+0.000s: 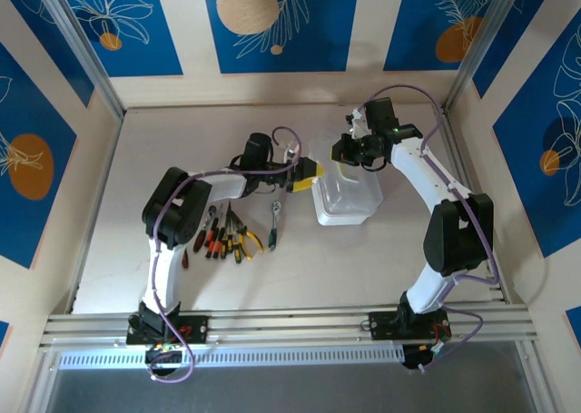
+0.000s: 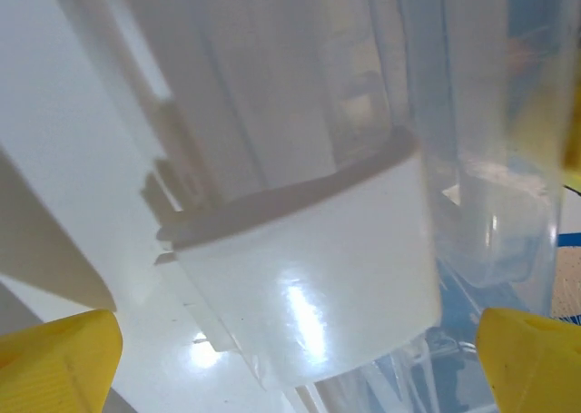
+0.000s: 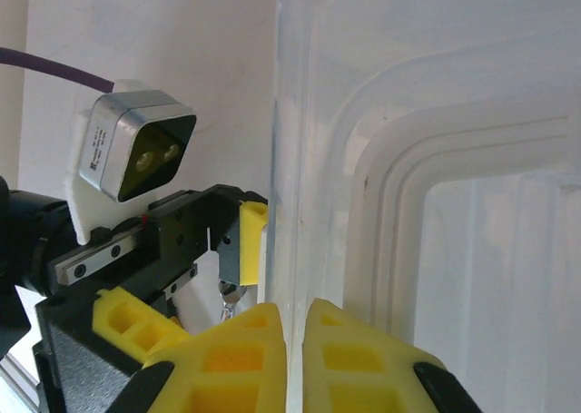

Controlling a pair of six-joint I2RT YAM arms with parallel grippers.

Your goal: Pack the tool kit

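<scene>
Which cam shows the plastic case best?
Top external: almost the whole translucent case shows, on the table beside the loose tools. Right wrist gives a close-up of its moulded wall, the edge pinched in the shut right gripper. Left wrist gives a blurry close-up of a white tab between the open left gripper's fingers.

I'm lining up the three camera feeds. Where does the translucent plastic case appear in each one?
Top external: case just right of centre.
Left wrist: centre and right, very close up.
Right wrist: right half, its edge running vertically.
Shared landmark: left gripper's yellow fingers, beside the case.
</scene>
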